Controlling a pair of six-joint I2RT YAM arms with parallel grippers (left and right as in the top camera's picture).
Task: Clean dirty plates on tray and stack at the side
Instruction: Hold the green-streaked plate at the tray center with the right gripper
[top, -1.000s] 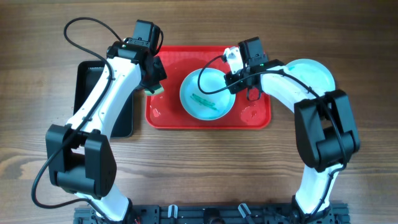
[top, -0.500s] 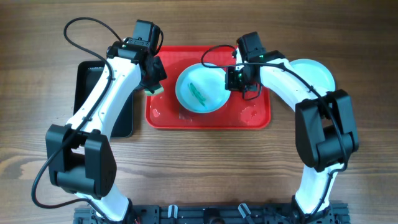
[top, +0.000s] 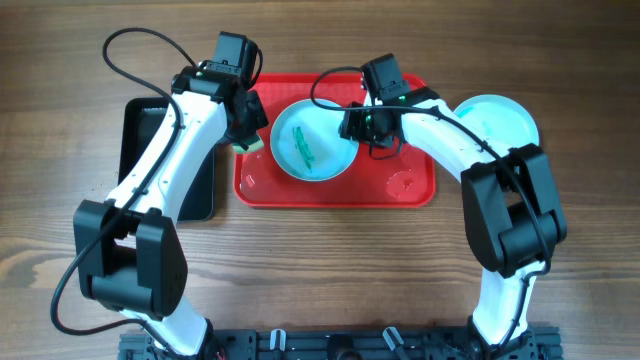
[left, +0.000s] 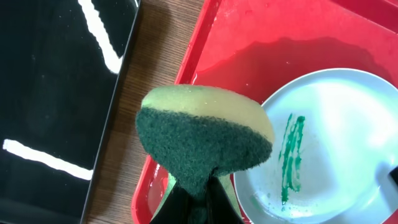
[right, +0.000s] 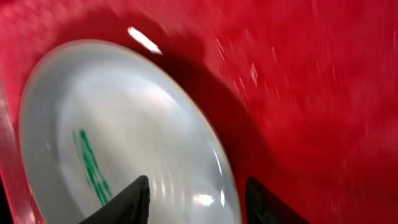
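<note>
**Sponge poised left of the smeared plate, right gripper at its far rim**

From my station, the one dirty plate (top: 322, 152) in view sits on the red tray (top: 400, 186), a little left of the tray's middle. A green smear (top: 304, 146) marks its left half. In the overhead view the plate reads slightly oval, so it may be tipped, but I can't be sure.

The left gripper (left: 198, 200) is clamped on a sponge (left: 199, 134), pale soft face outward. It hangs over the tray's left rim, just beside the plate's left edge and not touching it.

The right gripper (right: 199, 200) is at the plate's opposite, right rim. In the wrist view its two dark fingertips (right: 134, 200) stand apart with the rim running between them, so I read them as parted, not pinching. That view is blurred, and I cannot tell whether either finger touches the plate.

What matters for my next input is that the smear lies to the right of the sponge, on the near half of the plate. Its long axis runs roughly front to back across the worktop (top: 320, 262). Both grippers are about equally near to it. I judge a short rightward reach and a stroke along that line would cover it, provided the plate doesn't slide.

A second pale plate (top: 500, 120) rests off the tray to the right, and a black tray (top: 140, 130) lies at the left.
</note>
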